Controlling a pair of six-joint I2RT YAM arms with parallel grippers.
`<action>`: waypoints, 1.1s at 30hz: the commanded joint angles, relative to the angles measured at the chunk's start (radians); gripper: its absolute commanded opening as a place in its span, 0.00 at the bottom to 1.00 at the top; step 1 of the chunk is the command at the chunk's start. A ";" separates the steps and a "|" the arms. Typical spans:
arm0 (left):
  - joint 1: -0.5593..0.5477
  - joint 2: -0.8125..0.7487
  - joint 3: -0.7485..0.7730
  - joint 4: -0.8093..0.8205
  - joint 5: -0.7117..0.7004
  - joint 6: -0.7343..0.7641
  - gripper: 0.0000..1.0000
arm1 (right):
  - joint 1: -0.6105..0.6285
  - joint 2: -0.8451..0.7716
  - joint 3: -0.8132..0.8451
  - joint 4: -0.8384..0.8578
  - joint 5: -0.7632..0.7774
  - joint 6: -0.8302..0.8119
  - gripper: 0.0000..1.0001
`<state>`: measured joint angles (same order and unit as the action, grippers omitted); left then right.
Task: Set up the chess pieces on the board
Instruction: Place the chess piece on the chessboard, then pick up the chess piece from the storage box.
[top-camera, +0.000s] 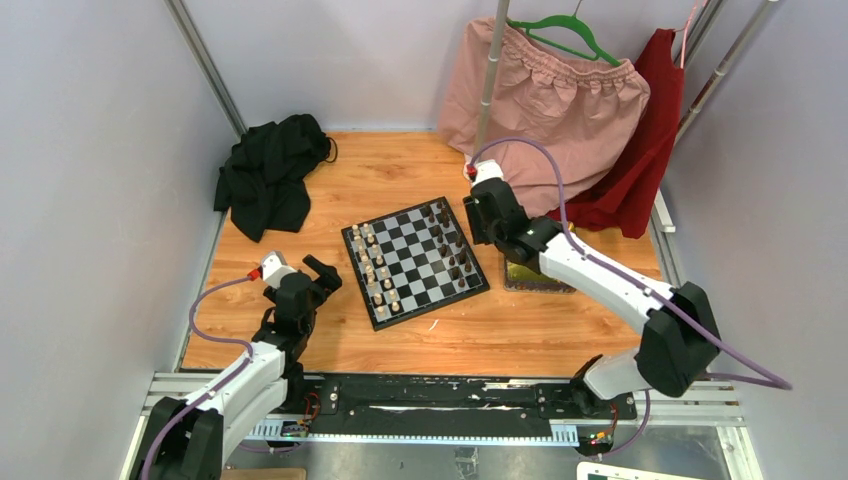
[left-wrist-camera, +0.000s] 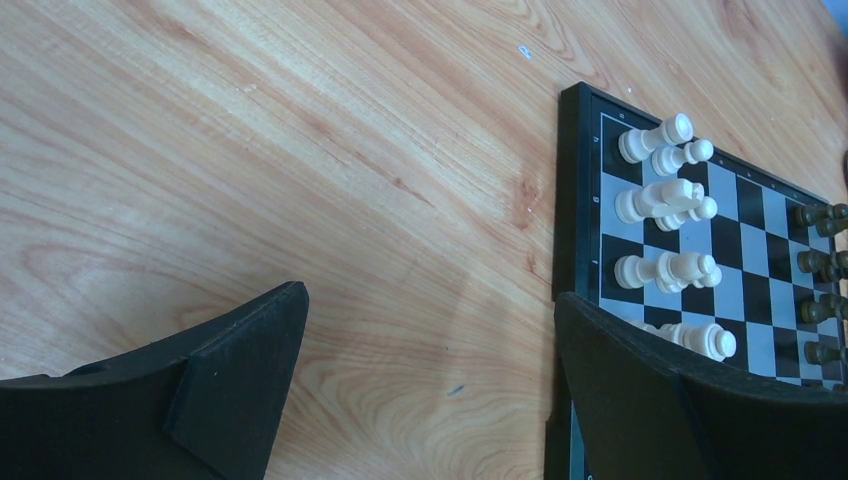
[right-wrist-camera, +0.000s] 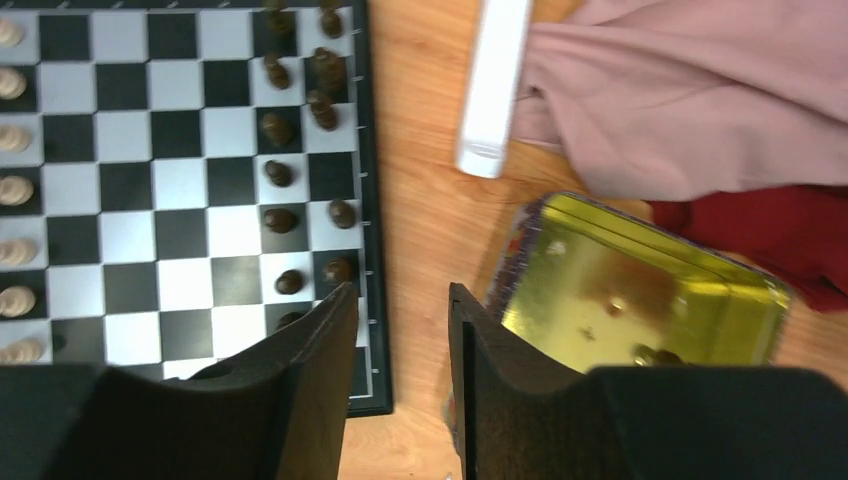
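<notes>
Right end effector (right-wrist-camera: 400, 295) hovers over the board's (right-wrist-camera: 140, 215) black rim, fingers a narrow slot apart, gripping nothing. Just to its right sits the glossy yellow tin (right-wrist-camera: 640, 270), what looks like a tiny dark chessman (right-wrist-camera: 655, 355) inside, so the right arm's nearer. Left end effector (left-wrist-camera: 430, 300) gapes wide, empty, over the grainy wooden tabletop (left-wrist-camera: 250, 150). Turned cream chessmen (left-wrist-camera: 660, 200) stand on the board.

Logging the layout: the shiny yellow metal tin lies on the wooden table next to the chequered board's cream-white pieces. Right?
Not quite. The shiny yellow metal tin lies on the wooden table next to the chequered board's dark brown pieces, as the right wrist view shows; the cream-white pieces line the far edge.
</notes>
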<state>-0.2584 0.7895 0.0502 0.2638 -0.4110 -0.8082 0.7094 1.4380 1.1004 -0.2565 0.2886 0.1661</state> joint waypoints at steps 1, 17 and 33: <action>0.004 -0.001 0.007 0.032 -0.004 -0.002 1.00 | 0.006 -0.064 -0.047 -0.093 0.283 0.091 0.44; 0.004 -0.004 0.007 0.031 0.003 -0.003 1.00 | -0.230 -0.263 -0.263 -0.156 0.399 0.360 0.57; 0.004 0.007 0.010 0.038 0.005 -0.005 1.00 | -0.335 -0.201 -0.332 -0.105 0.322 0.416 0.57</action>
<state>-0.2581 0.7902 0.0502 0.2684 -0.4030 -0.8108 0.3996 1.2217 0.7883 -0.3843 0.6231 0.5446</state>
